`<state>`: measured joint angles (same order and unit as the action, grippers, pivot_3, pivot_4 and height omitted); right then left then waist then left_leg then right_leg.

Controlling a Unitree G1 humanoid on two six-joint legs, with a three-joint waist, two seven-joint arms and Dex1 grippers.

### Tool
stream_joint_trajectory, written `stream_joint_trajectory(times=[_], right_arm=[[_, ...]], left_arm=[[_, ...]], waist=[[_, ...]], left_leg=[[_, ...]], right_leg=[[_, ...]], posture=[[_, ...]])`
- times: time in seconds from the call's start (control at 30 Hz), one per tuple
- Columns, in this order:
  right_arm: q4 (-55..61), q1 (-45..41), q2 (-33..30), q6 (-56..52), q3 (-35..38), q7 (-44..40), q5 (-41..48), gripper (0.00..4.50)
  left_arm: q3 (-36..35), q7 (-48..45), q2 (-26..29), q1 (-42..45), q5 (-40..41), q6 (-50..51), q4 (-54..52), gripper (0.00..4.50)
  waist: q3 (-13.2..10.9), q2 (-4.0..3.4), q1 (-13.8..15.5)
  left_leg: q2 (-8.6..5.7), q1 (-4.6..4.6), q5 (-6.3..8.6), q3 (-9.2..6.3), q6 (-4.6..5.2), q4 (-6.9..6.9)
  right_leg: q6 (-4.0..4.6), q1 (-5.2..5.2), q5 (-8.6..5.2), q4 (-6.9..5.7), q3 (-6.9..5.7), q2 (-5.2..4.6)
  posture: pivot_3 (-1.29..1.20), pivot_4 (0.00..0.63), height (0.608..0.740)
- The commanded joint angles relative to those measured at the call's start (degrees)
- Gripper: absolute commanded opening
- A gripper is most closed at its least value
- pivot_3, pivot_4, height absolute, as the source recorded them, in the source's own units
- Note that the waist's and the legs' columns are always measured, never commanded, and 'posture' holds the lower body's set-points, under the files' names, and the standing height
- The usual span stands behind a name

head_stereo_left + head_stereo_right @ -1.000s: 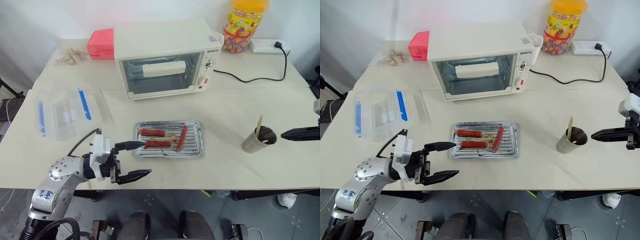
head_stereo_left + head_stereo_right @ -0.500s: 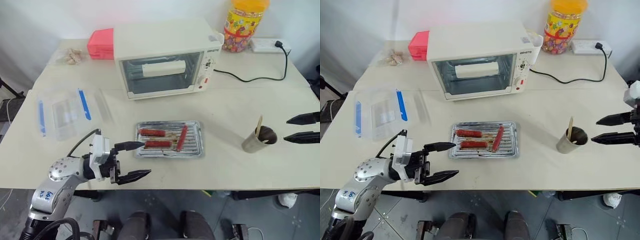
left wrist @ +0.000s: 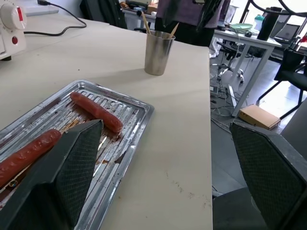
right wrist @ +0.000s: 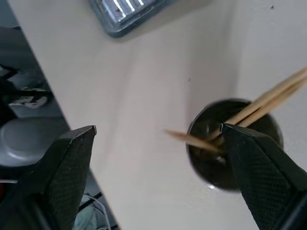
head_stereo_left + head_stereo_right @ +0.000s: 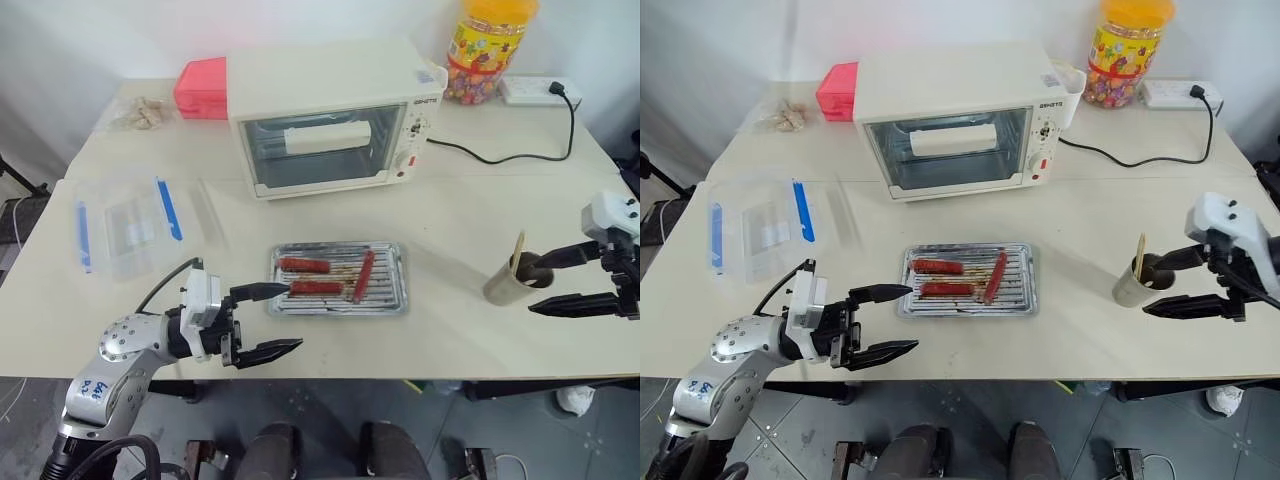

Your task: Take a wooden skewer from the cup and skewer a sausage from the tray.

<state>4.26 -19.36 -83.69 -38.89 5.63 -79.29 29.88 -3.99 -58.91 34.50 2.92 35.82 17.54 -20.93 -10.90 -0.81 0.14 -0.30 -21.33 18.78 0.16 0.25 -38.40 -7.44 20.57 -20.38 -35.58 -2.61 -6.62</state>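
The grey-tan cup (image 5: 512, 284) stands on the table at the right with several wooden skewers (image 5: 518, 250) leaning in it. My right gripper (image 5: 527, 287) is open right at the cup. One finger (image 4: 259, 163) reaches over its rim and the other (image 4: 67, 167) hangs on the near side. The silver tray (image 5: 400, 282) in the middle holds three red-brown sausages (image 5: 304, 265) (image 5: 316, 288) (image 5: 363, 275). My left gripper (image 5: 293, 317) is open and empty, level at the tray's near left corner. In the left wrist view the cup (image 3: 159, 52) stands beyond the tray (image 3: 139, 115).
A cream toaster oven (image 5: 330, 120) stands behind the tray, its cable running to a power strip (image 5: 535, 92). A yellow-lidded candy jar (image 5: 490, 45) is at the back right. A pink box (image 5: 203, 88) and a clear plastic box with blue clips (image 5: 135, 220) are at the left.
My right gripper has opened and moved left from the picture's edge to the cup. The left gripper has not moved.
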Motion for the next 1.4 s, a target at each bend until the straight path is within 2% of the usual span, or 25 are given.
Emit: stream_joint_trajectory(times=[0.03,0.07,0.17,0.33,0.7,0.8,0.93,0.97,1.33,1.4], right_arm=[[1.7,-1.6,0.7,-0.6,0.7,2.3,-1.8,4.31],[2.1,-2.0,1.0,-0.9,0.4,2.8,-1.9,4.31],[2.3,-2.5,1.4,-0.5,-0.4,3.2,-3.2,3.71],[1.9,-2.8,1.0,0.2,-1.1,2.1,-4.9,2.08],[1.5,-6.0,1.8,-0.5,-3.9,2.5,-7.5,2.08],[1.2,-6.1,1.1,-0.4,-4.6,1.4,-8.1,1.52],[1.4,-6.5,0.9,-1.1,-4.8,-0.2,-7.6,0.19],[1.4,-6.8,1.3,-1.2,-4.7,-0.1,-7.6,0.04],[0.8,-7.0,0.9,-3.1,-4.2,-0.6,-7.6,0.04],[1.0,-6.5,-0.5,-2.5,-4.3,-2.2,-8.0,0.39]], left_arm=[[-0.9,0.0,0.2,-0.4,0.3,-0.5,-0.7,4.50],[-0.9,0.1,0.2,-0.4,0.3,-0.5,-0.7,4.50],[-0.9,0.3,0.1,-0.4,0.3,-0.5,-0.7,4.50],[-0.9,0.4,0.0,-0.4,0.4,-0.4,-0.7,4.50],[-0.8,0.7,0.1,-0.1,0.3,-0.5,-0.7,4.50],[-0.9,0.7,0.1,-0.1,0.2,-0.6,-0.6,4.50],[-1.0,0.8,0.1,0.0,0.3,-0.5,-0.7,4.50],[-1.0,0.8,0.2,0.1,0.3,-0.5,-0.6,4.50],[-1.2,0.7,0.2,0.3,0.3,-0.7,-0.3,4.50],[-1.2,0.6,0.2,0.4,0.3,-0.7,-0.2,4.50]], waist=[[0.0,0.00,0.0],[0.0,0.00,0.0],[0.0,0.00,-0.1],[0.0,0.00,-0.1],[0.0,0.00,-0.2],[0.0,0.00,-0.2],[0.0,0.00,-0.2],[0.0,0.00,-0.2],[0.0,0.00,-0.2],[0.0,0.00,-0.1]], left_leg=[[-0.01,0.00,0.00,0.00,0.00,0.00],[-0.01,0.00,0.00,0.00,0.00,0.00],[0.00,0.00,0.00,0.00,0.00,0.01],[0.00,0.00,0.00,0.01,0.00,0.01],[0.00,0.00,0.00,0.01,0.00,0.01],[0.00,0.00,0.00,0.00,0.00,0.02],[0.00,0.00,0.00,0.00,0.00,0.01],[0.00,0.00,0.00,0.00,0.00,0.02],[0.00,0.00,0.00,0.00,0.00,0.02],[0.00,0.00,0.00,0.00,0.00,0.02]], right_leg=[[0.00,0.00,0.00,0.00,0.00,0.00],[0.00,0.00,0.00,0.00,0.00,0.00],[0.00,0.01,0.00,-0.01,0.01,0.00],[0.00,0.01,0.00,-0.01,0.01,0.01],[0.00,0.01,0.00,-0.01,0.02,0.00],[0.00,0.01,0.00,-0.01,0.02,0.00],[0.00,0.01,0.00,-0.01,0.02,0.00],[0.00,0.01,0.00,-0.01,0.02,0.00],[0.00,0.01,0.00,-0.01,0.01,0.00],[0.00,0.01,0.00,-0.01,0.01,0.00]], posture=[[0.00,0.150,0.740],[0.00,0.150,0.740],[0.00,0.150,0.740],[0.00,0.150,0.740],[0.00,0.150,0.740],[0.00,0.150,0.740],[0.00,0.150,0.740],[0.00,0.150,0.740],[0.00,0.150,0.740],[0.00,0.150,0.740]])
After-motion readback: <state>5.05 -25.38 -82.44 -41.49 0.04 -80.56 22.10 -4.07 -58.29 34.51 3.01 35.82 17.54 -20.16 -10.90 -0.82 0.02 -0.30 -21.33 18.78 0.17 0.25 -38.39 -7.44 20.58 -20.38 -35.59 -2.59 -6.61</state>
